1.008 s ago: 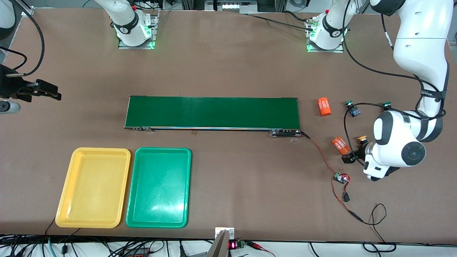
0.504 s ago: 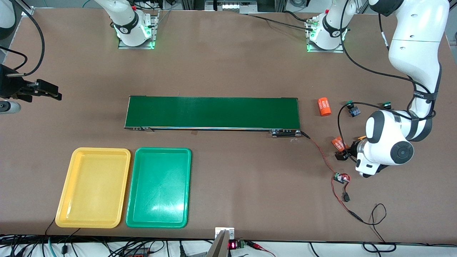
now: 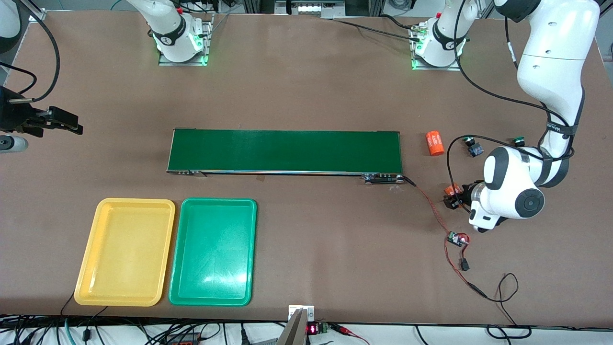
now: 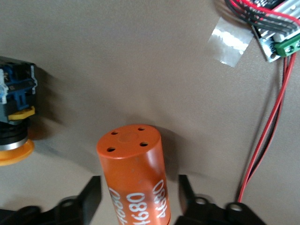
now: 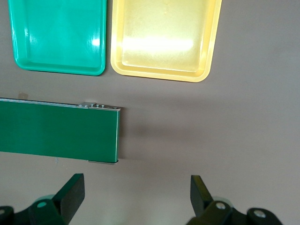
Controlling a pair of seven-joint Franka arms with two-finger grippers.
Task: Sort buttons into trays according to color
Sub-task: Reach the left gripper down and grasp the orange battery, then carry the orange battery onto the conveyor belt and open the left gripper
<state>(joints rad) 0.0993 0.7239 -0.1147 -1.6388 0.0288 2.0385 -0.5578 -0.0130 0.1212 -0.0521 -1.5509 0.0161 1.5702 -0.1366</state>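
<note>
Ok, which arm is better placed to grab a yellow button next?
Left. The left hand is low at the buttons' end, with a yellow-capped button just beside it, though its fingers now straddle an orange cylinder instead. The right hand waits, open, far from any button.

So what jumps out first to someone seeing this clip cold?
The long green conveyor belt mid-table, and the yellow tray and green tray side by side, nearer the camera at the right arm's end. At the left arm's end, the left claw straddles an orange cylinder with white print, a yellow-capped button beside it.
</note>
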